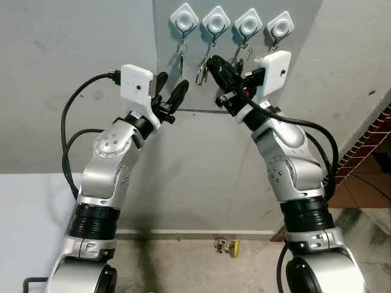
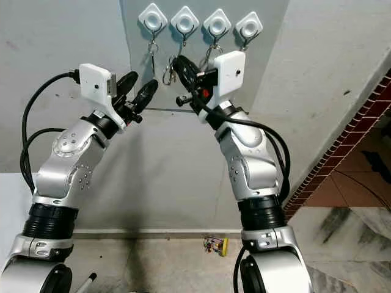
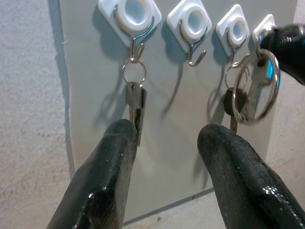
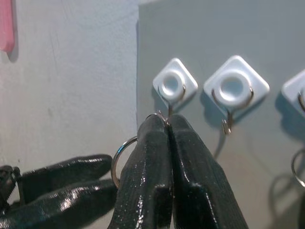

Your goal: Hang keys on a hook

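Right gripper [image 1: 215,68] is pinched tight on a key ring [image 1: 201,71], holding it up against the grey board [image 1: 244,91] just below the second hook [image 1: 215,24], the ring's long axis hanging roughly straight down. Left gripper [image 1: 169,90] hovers beside it with fingers spread, by the key [image 3: 135,107] dangling straight down from the first hook [image 3: 136,16]. No readable writing anywhere.

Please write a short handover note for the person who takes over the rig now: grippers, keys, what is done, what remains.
Right gripper: shut on a key ring, up at the hook panel.
Left gripper: open, just under the key on the first hook.
Third hook carries keys; second hook is bare.
Done: ring grasped.
Left: slip it over a free hook, probably the second, then release.
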You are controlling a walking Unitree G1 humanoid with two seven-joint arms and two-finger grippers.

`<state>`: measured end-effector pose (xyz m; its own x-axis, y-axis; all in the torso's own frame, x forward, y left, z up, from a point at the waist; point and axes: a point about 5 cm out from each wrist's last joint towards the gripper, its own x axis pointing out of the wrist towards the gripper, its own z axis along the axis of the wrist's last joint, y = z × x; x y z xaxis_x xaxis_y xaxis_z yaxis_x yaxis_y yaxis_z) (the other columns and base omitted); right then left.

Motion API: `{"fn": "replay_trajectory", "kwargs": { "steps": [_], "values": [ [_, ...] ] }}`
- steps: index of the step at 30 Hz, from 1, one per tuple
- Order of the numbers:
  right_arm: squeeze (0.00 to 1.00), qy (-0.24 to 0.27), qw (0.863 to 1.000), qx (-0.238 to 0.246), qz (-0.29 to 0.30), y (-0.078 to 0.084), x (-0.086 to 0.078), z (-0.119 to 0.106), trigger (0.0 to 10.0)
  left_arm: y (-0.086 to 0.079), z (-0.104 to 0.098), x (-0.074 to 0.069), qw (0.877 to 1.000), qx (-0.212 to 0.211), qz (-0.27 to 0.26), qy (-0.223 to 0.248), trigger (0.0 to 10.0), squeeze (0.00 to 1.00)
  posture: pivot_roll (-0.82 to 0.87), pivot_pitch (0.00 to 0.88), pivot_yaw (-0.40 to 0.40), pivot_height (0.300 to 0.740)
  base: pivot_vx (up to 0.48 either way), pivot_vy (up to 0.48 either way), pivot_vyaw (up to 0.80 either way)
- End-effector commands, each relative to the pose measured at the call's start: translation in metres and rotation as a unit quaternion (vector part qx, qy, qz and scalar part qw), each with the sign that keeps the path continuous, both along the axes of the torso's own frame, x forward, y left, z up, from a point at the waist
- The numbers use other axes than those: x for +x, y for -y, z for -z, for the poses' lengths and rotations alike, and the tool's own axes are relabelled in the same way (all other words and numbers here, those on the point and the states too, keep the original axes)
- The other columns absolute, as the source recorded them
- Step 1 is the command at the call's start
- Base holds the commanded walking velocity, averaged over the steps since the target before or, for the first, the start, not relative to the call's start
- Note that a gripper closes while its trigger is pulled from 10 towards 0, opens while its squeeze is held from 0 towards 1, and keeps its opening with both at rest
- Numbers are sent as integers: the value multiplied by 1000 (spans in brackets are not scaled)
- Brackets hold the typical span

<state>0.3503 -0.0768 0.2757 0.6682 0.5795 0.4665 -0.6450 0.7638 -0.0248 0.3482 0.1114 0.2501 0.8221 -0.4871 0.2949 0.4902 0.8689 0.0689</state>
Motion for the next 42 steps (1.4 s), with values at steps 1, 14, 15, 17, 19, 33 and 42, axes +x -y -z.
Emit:
{"fn": "replay_trajectory", "kwargs": {
  "steps": [1, 14, 15, 17, 19, 33, 42],
  "values": [
    [0, 10, 1000, 14, 2, 1, 2, -7, 10000, 4, -10, -1, 1000, 3, 13, 17, 10000, 0, -50, 63, -31, 740, 0, 0, 0],
    [0, 10, 998, 55, 22, 7, 8, -15, 10000, 6, -12, 0, 1000, 3, 21, 18, 10000, 0, -56, 64, -27, 740, 0, 0, 0],
    [0, 10, 998, 55, 22, 7, 8, -15, 10000, 6, -12, 0, 1000, 3, 21, 18, 10000, 0, -56, 64, -27, 740, 0, 0, 0],
    [0, 4, 998, 63, 23, 8, 10, -15, 10000, 6, -12, 0, 1000, 2, 21, 18, 10000, 0, -56, 64, -27, 740, 0, 0, 0],
    [0, -5, 997, 70, 25, 8, 12, -16, 10000, 7, -14, 0, 1000, 1, 21, 19, 10000, 0, -53, 72, -28, 740, 0, 0, 0],
    [0, -41, 994, 94, 27, 4, 23, -13, 10000, 15, -16, -3, 999, -2, 38, 21, 10000, 0, -55, 78, -26, 740, 0, 0, 0],
    [0, -50, 993, 103, 32, 3, 31, -16, 10000, 15, -17, -4, 999, -3, 39, 22, 10000, 0, -52, 79, -28, 740, 0, 0, 0]
  ]
}}
